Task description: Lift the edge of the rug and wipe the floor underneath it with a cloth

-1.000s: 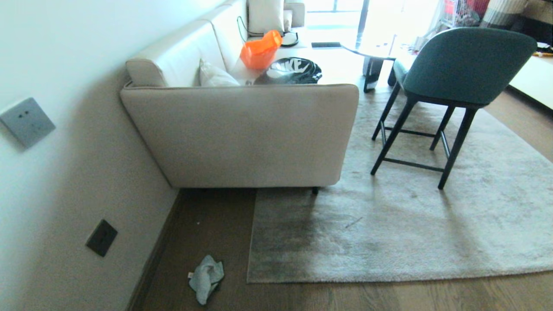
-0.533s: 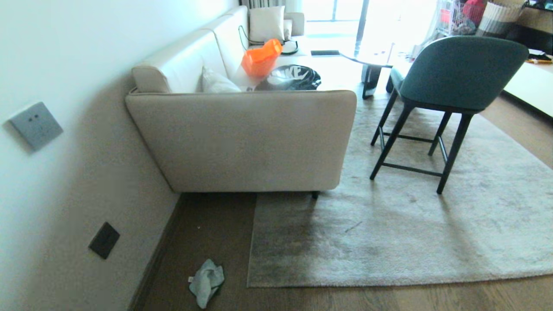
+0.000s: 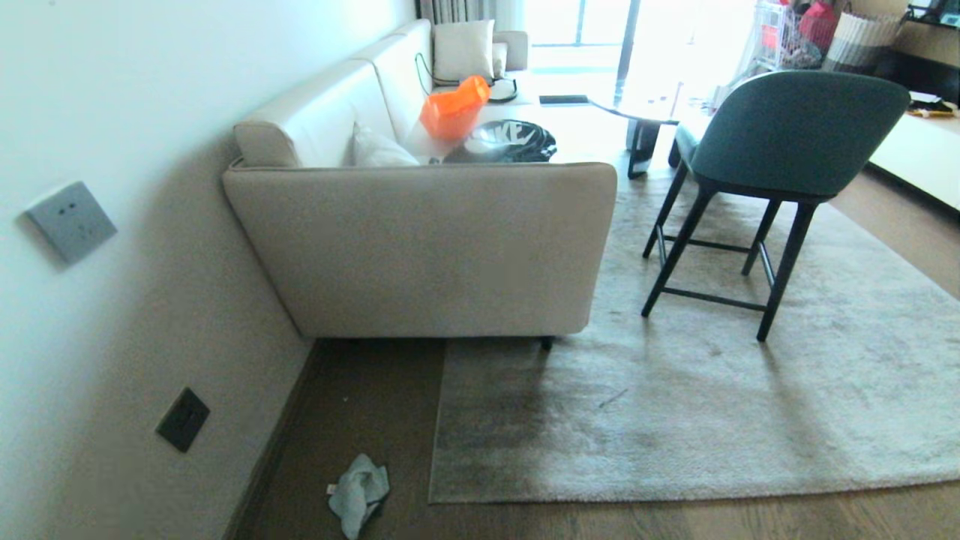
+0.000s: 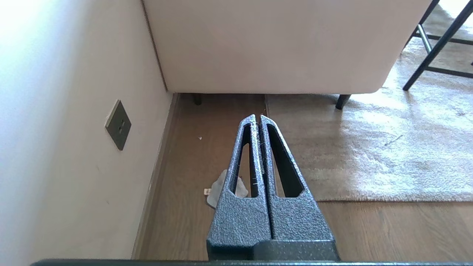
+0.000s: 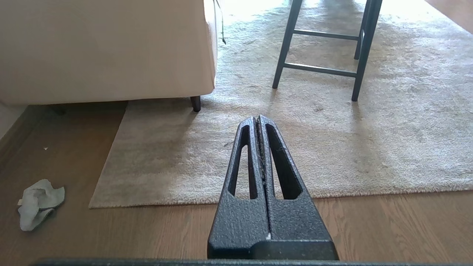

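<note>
Left wrist view shows the left gripper [image 4: 257,116] with its two fingers pressed together, holding nothing, above the floor [image 4: 192,155]. Right wrist view shows the right gripper [image 5: 257,118] likewise closed and empty, its tips over the rug's near part. Neither gripper appears in the head view.

One cloth [image 3: 359,494] lies crumpled on the floor [image 3: 360,405] between the wall's skirting and the rug edge [image 3: 433,480], near the rug's square corner but apart from it; in the left wrist view the cloth [image 4: 221,184] is partly hidden behind the gripper. A small white tag shows at its side; no writing on it can be read.

One rug [image 3: 712,405] lies flat, its near hem straight along the bare planks and its side hem running back under the sofa [image 3: 420,247]. One sofa foot [image 3: 547,343] stands on the rug by that hem. A strip of bare floor runs between wall and rug, and another band lies along the near hem.

One green chair [image 3: 787,135] stands with four dark legs on the rug, well apart from the corner. Two outlets are on the wall: a grey one [image 3: 71,221] higher and a dark one [image 3: 182,419] lower. On the sofa seat sit one orange bag [image 3: 452,109] and one black bag [image 3: 501,141] with partly legible white lettering.
</note>
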